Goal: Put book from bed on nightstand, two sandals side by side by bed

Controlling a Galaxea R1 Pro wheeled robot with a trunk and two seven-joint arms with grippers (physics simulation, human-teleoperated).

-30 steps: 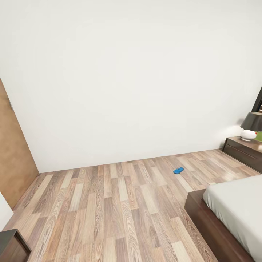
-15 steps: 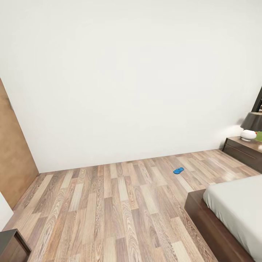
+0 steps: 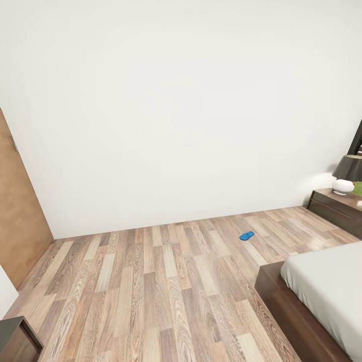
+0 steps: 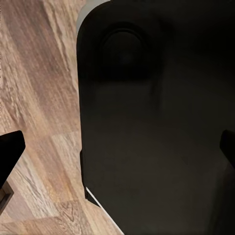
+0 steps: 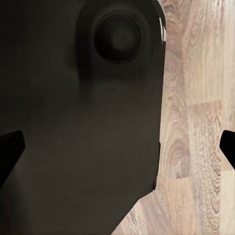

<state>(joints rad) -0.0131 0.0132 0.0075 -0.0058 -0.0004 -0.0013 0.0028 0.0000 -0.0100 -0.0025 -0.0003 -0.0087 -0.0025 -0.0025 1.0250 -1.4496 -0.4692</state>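
Light brown wood planks cover the bedroom floor (image 3: 151, 281), which runs up to a plain white wall (image 3: 176, 110). One bright blue sandal (image 3: 247, 235) lies flat on the floor, near the wall's base and well apart from the bed (image 3: 322, 296). The bed shows its near corner at the lower right of the head view: a dark brown wood frame with an off-white bare mattress on top. Beyond the bed, against the wall, stands a dark reddish-brown nightstand (image 3: 334, 208) with a drawer front. On its top, near the edge facing the wall, sits a lamp (image 3: 347, 176) with a white round base and a dark shade; a small green thing (image 3: 358, 188) just beside the lamp is too cut off to identify. A brown door (image 3: 20, 221) stands at the left side of the room, and the corner of another dark piece of furniture (image 3: 17, 342) shows at the lower left.

In the left wrist view, the left pincer (image 4: 122, 152) hangs over the floor planks and a large dark part of the robot's body (image 4: 156, 122); its two dark fingertips sit at opposite edges of the view, spread wide, with nothing between them. In the right wrist view, the right pincer (image 5: 120, 147) is likewise spread wide and empty.
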